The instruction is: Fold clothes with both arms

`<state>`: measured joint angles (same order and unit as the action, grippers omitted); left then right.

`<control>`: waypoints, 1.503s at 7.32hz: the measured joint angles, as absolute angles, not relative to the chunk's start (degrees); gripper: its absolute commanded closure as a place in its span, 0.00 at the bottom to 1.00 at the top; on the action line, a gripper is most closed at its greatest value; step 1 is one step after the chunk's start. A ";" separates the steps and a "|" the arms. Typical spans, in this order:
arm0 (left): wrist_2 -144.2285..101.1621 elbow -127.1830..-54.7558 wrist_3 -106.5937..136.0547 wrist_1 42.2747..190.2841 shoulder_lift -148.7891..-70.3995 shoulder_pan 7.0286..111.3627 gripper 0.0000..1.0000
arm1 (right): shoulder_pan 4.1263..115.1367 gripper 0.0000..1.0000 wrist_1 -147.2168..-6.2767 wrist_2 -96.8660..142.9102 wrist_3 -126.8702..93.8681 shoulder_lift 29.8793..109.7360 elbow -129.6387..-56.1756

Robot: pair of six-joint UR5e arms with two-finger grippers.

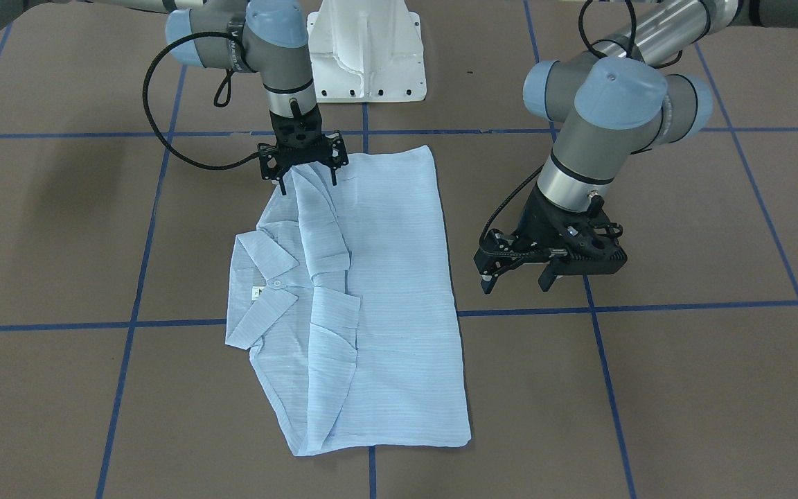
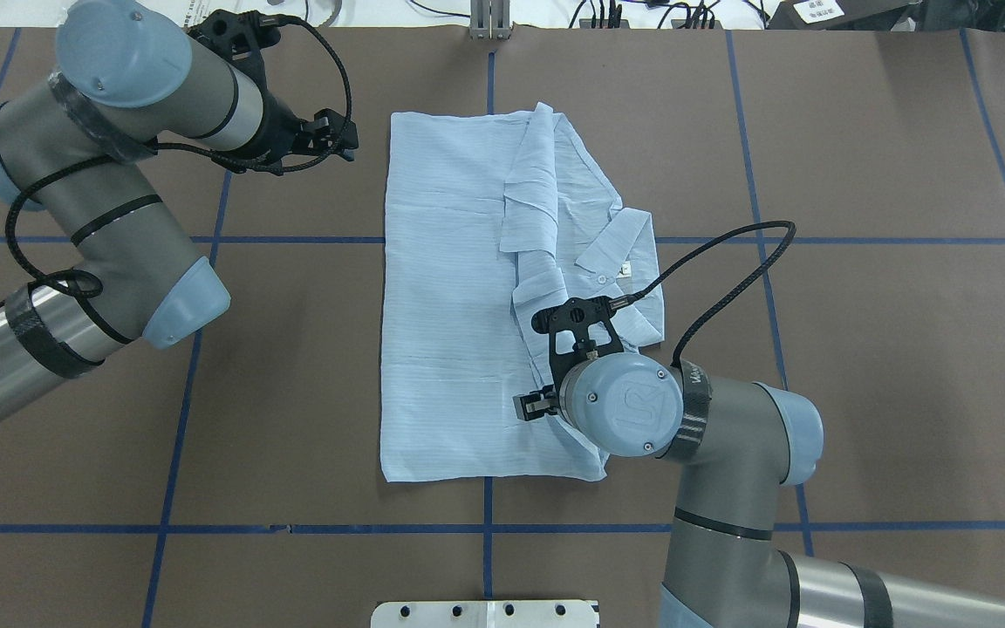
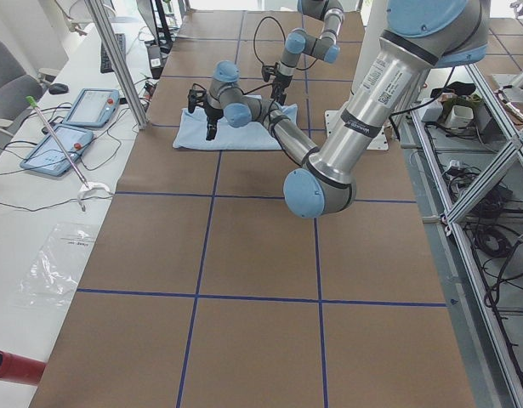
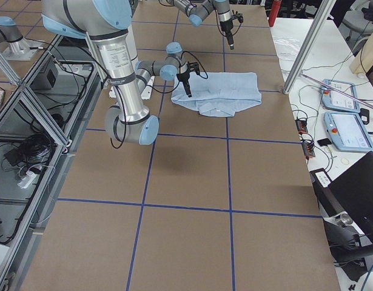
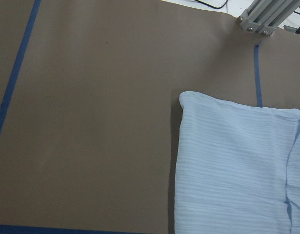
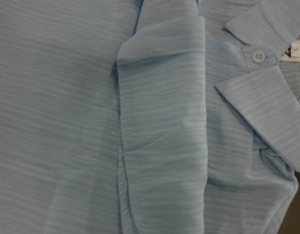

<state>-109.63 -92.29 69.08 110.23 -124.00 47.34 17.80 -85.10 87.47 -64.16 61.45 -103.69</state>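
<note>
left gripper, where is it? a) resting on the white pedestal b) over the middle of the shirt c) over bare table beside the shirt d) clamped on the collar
c: the left gripper hangs open over bare brown table, clear of the shirt edge, and its wrist view shows mostly table.

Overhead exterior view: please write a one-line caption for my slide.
Right gripper over the partly folded blue shirt; left gripper beside its far left corner.
</note>
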 measured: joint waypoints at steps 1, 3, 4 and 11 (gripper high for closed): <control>-109.65 -92.04 69.16 110.35 -123.96 47.04 0.00 | 17.11 0.00 -85.14 87.29 -63.55 61.54 -103.34; -109.66 -91.54 69.29 110.65 -123.98 46.35 0.00 | 16.03 0.00 -85.28 87.27 -63.08 61.91 -102.89; -109.68 -91.40 69.37 110.78 -124.00 46.21 0.00 | 15.79 0.00 -85.34 87.39 -62.96 62.02 -102.50; -109.69 -91.42 69.57 110.90 -124.27 45.68 0.00 | 18.44 0.00 -85.42 88.49 -60.63 63.98 -102.15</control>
